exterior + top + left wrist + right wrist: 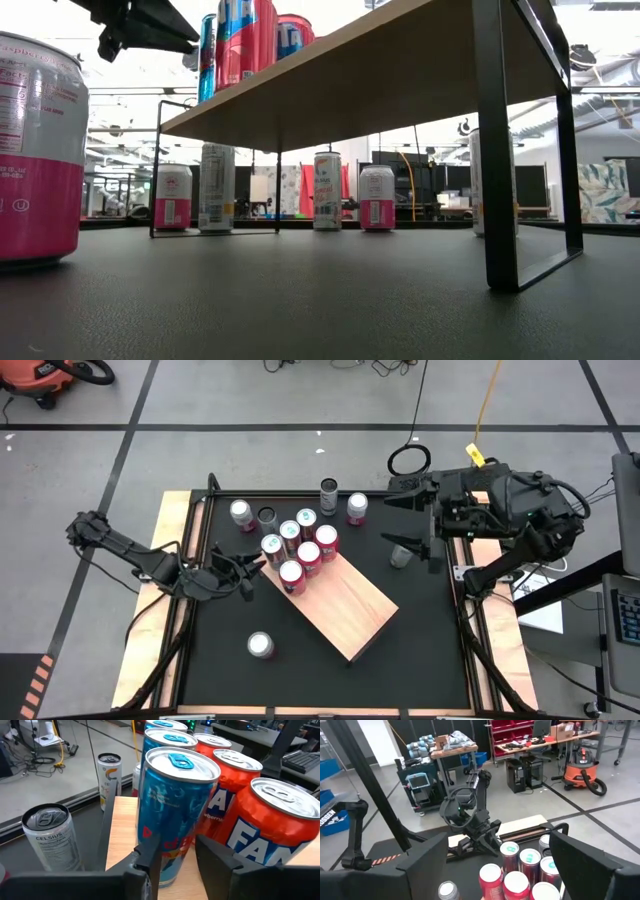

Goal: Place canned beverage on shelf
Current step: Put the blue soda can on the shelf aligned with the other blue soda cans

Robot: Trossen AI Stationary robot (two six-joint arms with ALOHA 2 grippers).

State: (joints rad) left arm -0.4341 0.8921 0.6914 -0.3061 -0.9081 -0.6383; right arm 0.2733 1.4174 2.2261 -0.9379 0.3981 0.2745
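Care matters as the left pincer (177, 857), fingers parted beside the blue can (172, 805) on the shelf (345, 605), withdraws straight without nudging neighbouring cans, while the right pincer (495, 865) waits released beyond the shelf.

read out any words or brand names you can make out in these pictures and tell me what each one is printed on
"CELSIUS": silver can standing on the table beside the shelf.
"FAN", cut off: nearest orange can on the shelf.
"berne", part of a word: orange can behind it.
Print on the other cans is too small or blurred.
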